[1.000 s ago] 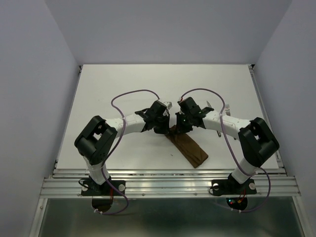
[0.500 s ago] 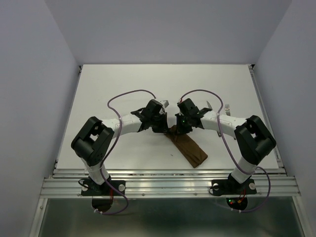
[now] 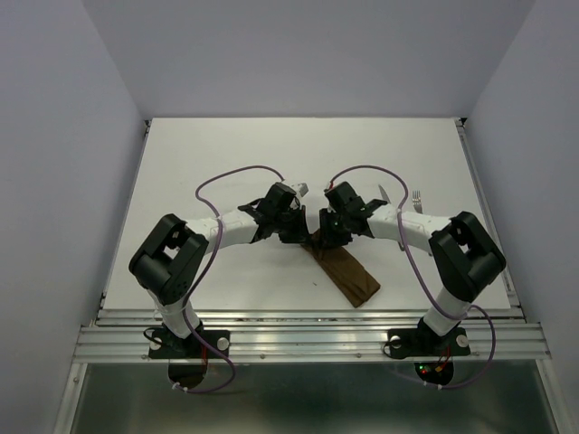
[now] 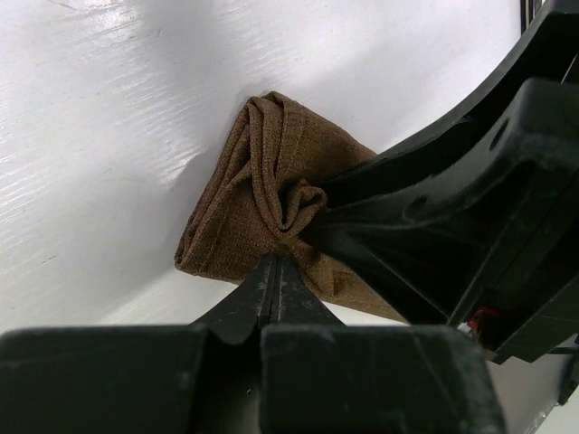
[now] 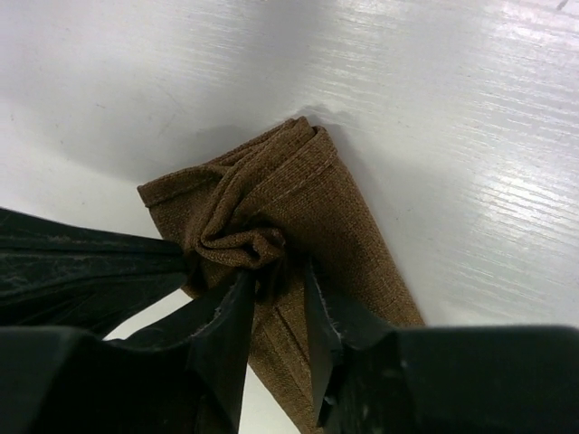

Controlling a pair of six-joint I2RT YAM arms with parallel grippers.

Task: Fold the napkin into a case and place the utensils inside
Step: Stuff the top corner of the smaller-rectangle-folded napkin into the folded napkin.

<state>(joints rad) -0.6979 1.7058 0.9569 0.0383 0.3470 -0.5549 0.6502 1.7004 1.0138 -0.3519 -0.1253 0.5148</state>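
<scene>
Arms: left arm (image 3: 172, 262) and right arm (image 3: 466, 258) are reaching inward from the near edge, elbows out, wrists meeting over the middle of the counter (image 3: 217, 154).
Case: dark brown case (image 3: 351, 274) is lying flat on the counter as a narrow strip. It is running diagonally from near right to far left, between the two arms.
Case far end: the cloth is bunching into a small twisted knot where both pincers are meeting it. Layered folds are showing along its edge in the wrist views.
Left pincer: left pincer (image 4: 273, 265) is sitting closed, fingers pressed together, tips touching the cloth's edge beside the knot. I cannot tell whether a fold is caught between them.
Right pincer: right pincer (image 5: 271, 276) is standing parted, tips right at the knot, with brown cloth showing in the gap between its fingers.
Fork: fork (image 3: 417, 199) is lying beyond the right forearm, tines pointing away, well apart from the case.
Knife: knife (image 3: 382, 192) is lying just left of the fork, partly hidden by the right arm.
Cables: purple cables (image 3: 240, 170) are looping up over each forearm.
</scene>
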